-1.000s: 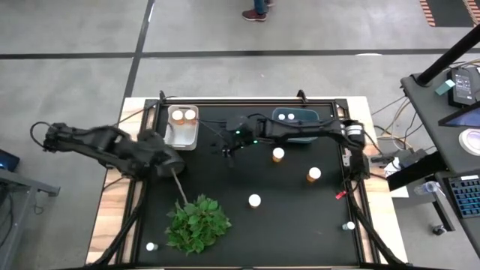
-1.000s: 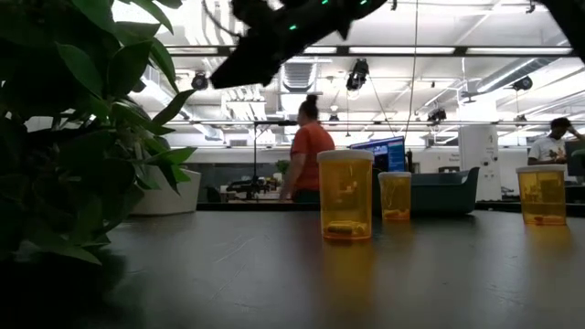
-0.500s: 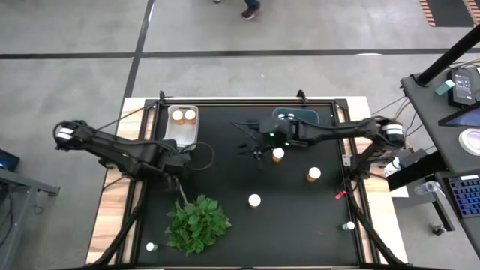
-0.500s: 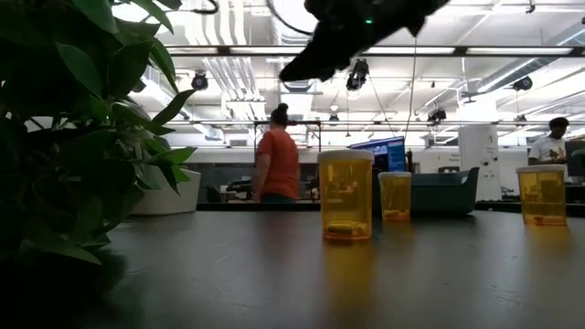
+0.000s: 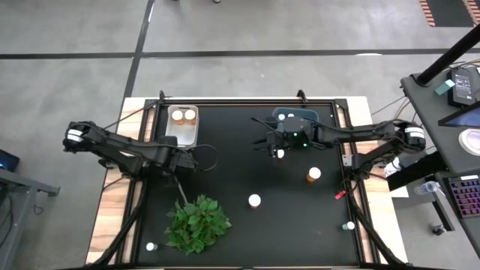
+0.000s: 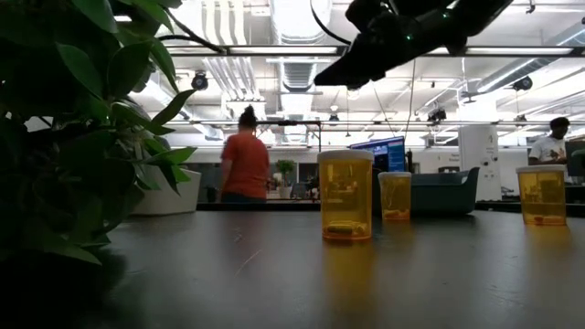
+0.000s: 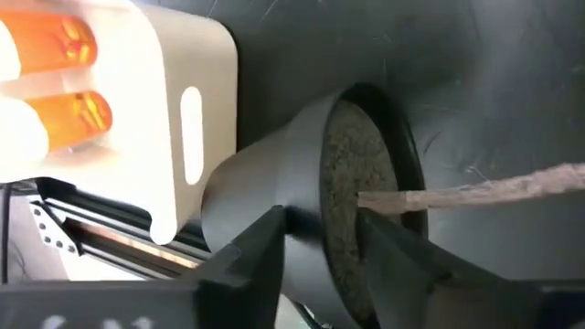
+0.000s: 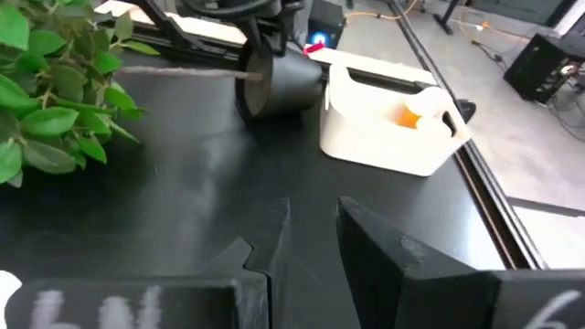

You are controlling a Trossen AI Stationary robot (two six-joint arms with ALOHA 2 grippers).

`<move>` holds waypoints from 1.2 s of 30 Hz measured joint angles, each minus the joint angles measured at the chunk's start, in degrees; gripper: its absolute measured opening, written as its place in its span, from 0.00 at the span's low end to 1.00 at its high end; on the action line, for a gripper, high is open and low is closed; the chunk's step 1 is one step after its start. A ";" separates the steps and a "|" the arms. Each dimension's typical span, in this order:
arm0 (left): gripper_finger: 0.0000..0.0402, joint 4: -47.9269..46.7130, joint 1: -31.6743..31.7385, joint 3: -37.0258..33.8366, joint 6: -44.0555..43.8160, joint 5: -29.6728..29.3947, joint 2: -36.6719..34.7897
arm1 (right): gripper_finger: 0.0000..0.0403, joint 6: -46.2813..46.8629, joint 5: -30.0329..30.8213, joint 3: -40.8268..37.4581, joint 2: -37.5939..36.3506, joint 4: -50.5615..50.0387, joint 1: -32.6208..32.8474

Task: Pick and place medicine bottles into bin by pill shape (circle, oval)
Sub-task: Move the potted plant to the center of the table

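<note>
Orange bottles with white caps stand upright on the black table: one [image 5: 279, 154] under my right gripper's tip, one [image 5: 313, 175] to its right, one [image 5: 255, 200] nearer. Small pale ones [image 5: 349, 225] [image 5: 151, 246] stand by the near edge. Two bottles [image 5: 184, 115] stand in the white bin [image 5: 183, 135]. My right gripper [image 8: 311, 219] hangs above the table, open by a narrow gap, with nothing in it. My left gripper [image 7: 320, 224] is open and points steeply down at the potted plant's pot [image 7: 302, 174], which lies on its side; its fingers stand either side of the pot's rim. My left gripper has one finger [image 7: 260, 251] at the outer wall of the pot's rim [image 7: 306, 196] and the other [image 7: 393, 251] over the soil. Whether either finger touches the pot I cannot tell.
A dark bin [image 5: 294, 116] stands at the far edge, right of the white bin. The plant's leaves [image 5: 197, 223] spread over the near left of the table, its stem [image 7: 494, 187] running from the pot. Beyond the table a person [image 6: 245, 164] walks.
My right gripper has gone from beside the white bin toward the table's right edge and now hangs over the orange bottle in front of the dark bin. My left gripper has come down on the pot and tipped steeper. The pot and the bottles have stayed put.
</note>
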 joint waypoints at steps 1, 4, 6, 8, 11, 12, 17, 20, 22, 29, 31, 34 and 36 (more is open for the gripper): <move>0.25 0.14 0.05 0.00 -0.46 -0.19 0.22 | 0.21 0.07 0.01 -0.31 -0.30 0.17 -0.11; 0.13 0.22 0.73 0.04 -1.53 -0.55 0.46 | 0.21 0.04 0.00 -0.78 -0.53 0.19 -0.35; 0.04 0.58 1.27 0.04 -2.65 -0.42 -0.16 | 0.21 -0.16 -0.02 -0.91 -0.35 0.09 -0.35; 0.02 0.72 2.07 0.00 -3.74 0.87 -1.47 | 0.21 -0.34 -0.07 -0.94 -0.12 0.02 -0.35; 0.00 2.77 2.94 0.47 -4.52 2.33 -5.20 | 0.21 -0.44 -0.09 -1.00 0.20 -0.51 -0.35; 0.00 3.74 3.26 0.71 -4.66 3.44 -6.78 | 0.21 -0.44 -0.09 -1.00 0.21 -1.12 -0.35; 0.00 8.23 5.41 1.59 -7.98 6.51 -15.24 | 0.21 -0.46 -0.10 -1.02 0.19 -3.51 -0.35; 0.00 7.77 5.61 1.18 -10.61 6.61 -18.05 | 0.21 -0.43 -0.10 -1.02 0.19 -4.02 -0.35; 0.00 6.07 5.59 0.23 -11.45 6.89 -18.23 | 0.21 -0.39 -0.11 -1.02 0.19 -4.02 -0.35; 0.05 -1.27 5.30 -0.64 -6.13 9.08 -11.59 | 0.21 -0.42 -0.13 -1.31 0.21 -4.00 -0.35; 0.11 -1.32 5.30 -0.48 -5.58 9.56 -9.92 | 0.21 -0.45 -0.13 -1.60 0.21 -4.00 -0.37; 0.22 -1.61 5.29 -0.44 -3.90 9.54 -7.84 | 0.21 -1.24 -0.11 -1.99 0.21 -3.98 -0.37; 0.29 -2.40 5.24 -0.44 -3.02 9.34 -6.76 | 0.21 -1.62 -0.11 -2.18 0.21 -3.96 -0.39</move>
